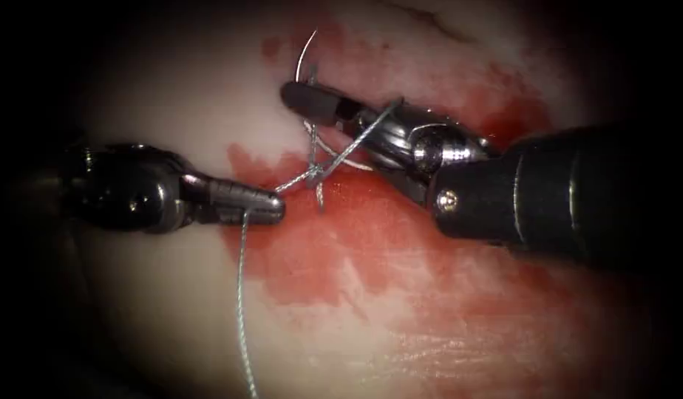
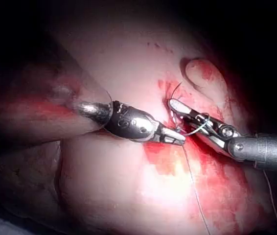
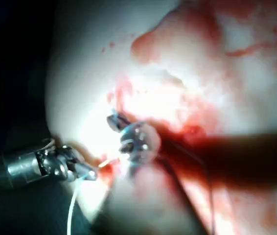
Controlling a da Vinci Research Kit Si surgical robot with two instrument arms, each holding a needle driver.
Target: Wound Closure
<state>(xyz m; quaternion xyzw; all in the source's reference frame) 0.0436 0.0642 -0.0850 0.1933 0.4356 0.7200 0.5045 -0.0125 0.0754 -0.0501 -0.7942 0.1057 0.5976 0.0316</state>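
My left tool (image 1: 271, 207) comes in from the left with its jaws shut on the thread (image 1: 240, 310). One strand hangs down from the jaws; another runs right to a knot (image 1: 315, 174) on the red-stained tissue (image 1: 171, 89). My right tool (image 1: 293, 94) reaches in from the right, above the knot. A strand is looped over its jaws, which look shut on a strand rising from the knot, a short end sticking out above them. The curved needle (image 1: 303, 53) is held in the right tool's jaws, its point sticking up beyond the tip. Both tools (image 2: 177, 138) (image 2: 175, 105) show beside the needle (image 2: 175, 89).
Red fluid (image 1: 341, 244) spreads over the tissue below and right of the knot. A dark crease (image 1: 430, 22) marks the tissue at the far top. The right tool's thick black shaft (image 1: 563, 192) covers the right side.
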